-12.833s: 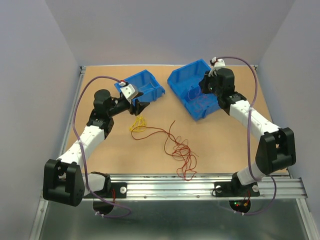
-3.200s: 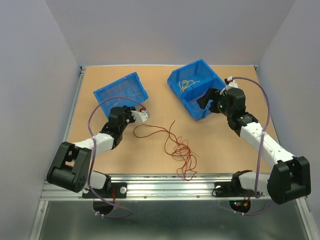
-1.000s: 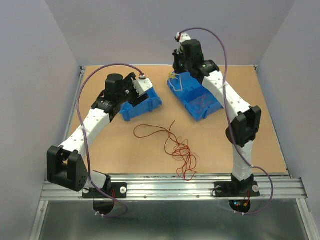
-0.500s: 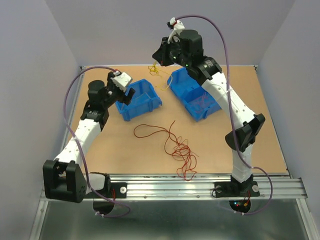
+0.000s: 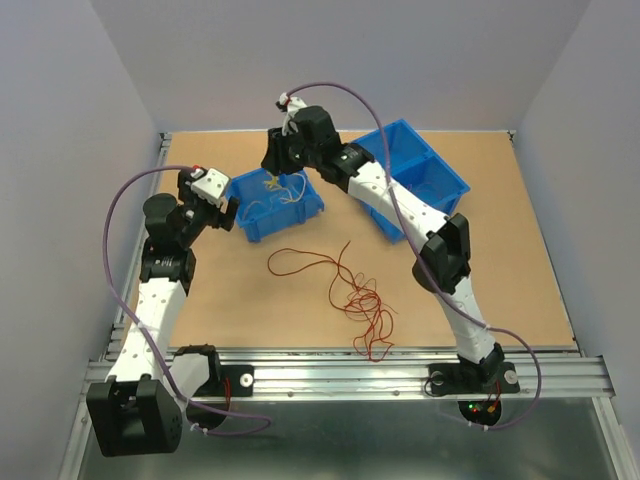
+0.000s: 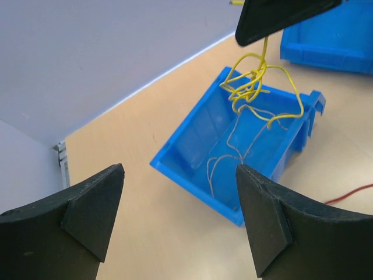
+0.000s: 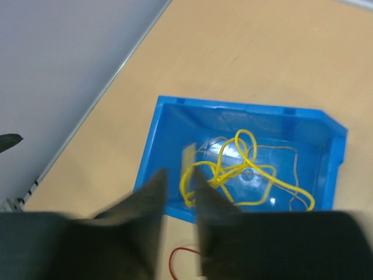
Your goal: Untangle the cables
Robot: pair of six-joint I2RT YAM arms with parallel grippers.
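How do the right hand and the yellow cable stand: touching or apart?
Touching. The left wrist view shows the yellow cable running up into the right hand, hanging above the blue bin.

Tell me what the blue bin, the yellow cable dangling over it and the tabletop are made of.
Blue bin: likely moulded plastic, smooth with slight sheen. Yellow cable: probably thin plastic-coated wire, holding springy loops. Tabletop: looks like wood or fibreboard, matte tan.

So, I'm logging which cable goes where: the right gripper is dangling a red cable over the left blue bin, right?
Not red. The right gripper is dangling a yellow cable over the left blue bin; the left wrist view shows the colour plainly. The rest of your statement stands.
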